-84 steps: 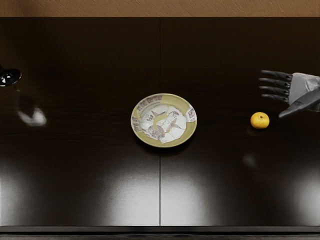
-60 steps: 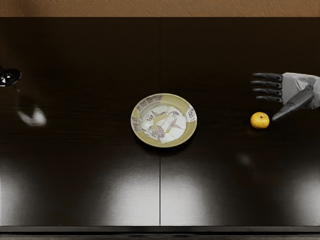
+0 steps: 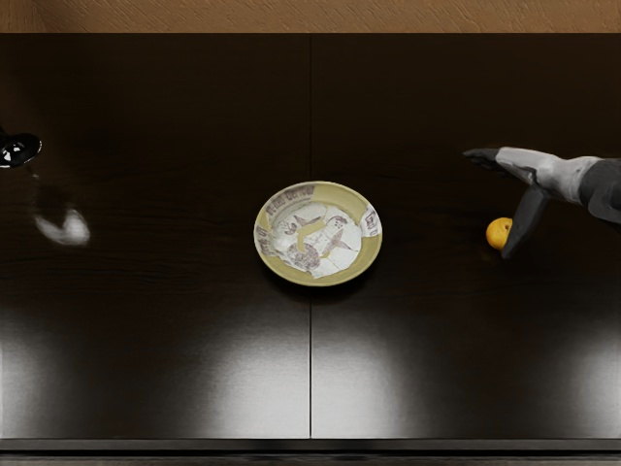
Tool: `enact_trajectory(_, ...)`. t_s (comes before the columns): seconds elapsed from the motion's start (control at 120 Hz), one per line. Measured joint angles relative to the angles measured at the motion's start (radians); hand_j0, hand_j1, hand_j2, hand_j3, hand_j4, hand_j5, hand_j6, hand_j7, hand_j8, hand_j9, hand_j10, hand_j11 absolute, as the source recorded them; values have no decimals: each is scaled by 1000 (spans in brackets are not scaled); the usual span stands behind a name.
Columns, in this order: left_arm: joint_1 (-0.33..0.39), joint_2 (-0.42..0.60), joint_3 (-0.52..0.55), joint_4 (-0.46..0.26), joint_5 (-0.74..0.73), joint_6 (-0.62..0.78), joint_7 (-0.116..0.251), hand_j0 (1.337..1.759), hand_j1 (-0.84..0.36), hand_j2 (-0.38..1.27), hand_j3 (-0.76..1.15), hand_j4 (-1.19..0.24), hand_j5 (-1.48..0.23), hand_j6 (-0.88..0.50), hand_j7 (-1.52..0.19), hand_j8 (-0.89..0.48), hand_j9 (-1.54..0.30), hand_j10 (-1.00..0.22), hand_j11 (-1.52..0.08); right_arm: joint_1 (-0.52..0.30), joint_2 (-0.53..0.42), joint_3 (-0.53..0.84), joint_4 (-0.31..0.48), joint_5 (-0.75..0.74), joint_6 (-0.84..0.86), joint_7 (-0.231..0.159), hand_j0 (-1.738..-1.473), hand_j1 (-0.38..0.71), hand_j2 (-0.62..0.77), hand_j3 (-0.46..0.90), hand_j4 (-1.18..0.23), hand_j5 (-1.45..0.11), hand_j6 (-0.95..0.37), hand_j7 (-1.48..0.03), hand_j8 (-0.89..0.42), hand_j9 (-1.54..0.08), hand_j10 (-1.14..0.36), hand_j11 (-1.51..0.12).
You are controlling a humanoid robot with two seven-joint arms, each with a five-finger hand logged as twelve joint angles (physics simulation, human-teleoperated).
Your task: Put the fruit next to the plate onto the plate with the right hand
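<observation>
**A:** Right of centre, where lay the small round orange fruit (image 3: 497, 233)?

**B:** Well apart from the yellow-rimmed ceramic plate (image 3: 364, 254), just beside the grey right hand (image 3: 539, 178), fingers spread, empty. It looked light, firm, apt to roll; cupping its sides seemed best.

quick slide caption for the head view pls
Open right hand poised at the orange fruit, right of the patterned plate on a dark table.

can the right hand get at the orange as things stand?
Probably yes. The right hand hovers open beside the orange, thumb crossing its right edge; nothing else is near, and the plate sits well to the left, at the picture's centre.
</observation>
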Motion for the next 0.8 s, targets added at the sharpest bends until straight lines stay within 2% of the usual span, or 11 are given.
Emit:
enact_trajectory(0.117,0,0,0,0,0,0,0,1658,345,1,0,-3,-5,-3,-5,-3,-5,-3,-5,-11,3,-85,26,-69,-162,0,-1658,-306,-6,0,-40,-49,-42,-48,-41,-48,-40,-48)
enact_trajectory(0.233,0,0,0,0,0,0,0,1658,345,1,0,-3,-5,-3,-5,-3,-5,-3,-5,-26,1,-134,34,-113,-262,0,-1658,-222,-19,0,-111,-140,-113,-139,-112,-140,-110,-140)
enact_trajectory(0.525,-1,0,0,0,0,0,0,1658,345,1,0,-3,-5,-3,-5,-3,-5,-3,-5,-65,-25,-157,52,-134,-358,0,-1658,-33,-50,0,-271,-347,-273,-346,-272,-346,-270,-346)
enact_trajectory(0.8,0,0,0,0,0,0,0,1658,345,1,0,-4,-5,-3,-5,-3,-5,-3,-5,-100,-21,-179,46,-140,-441,0,-1658,37,-61,0,-329,-423,-331,-422,-330,-423,-329,-422)
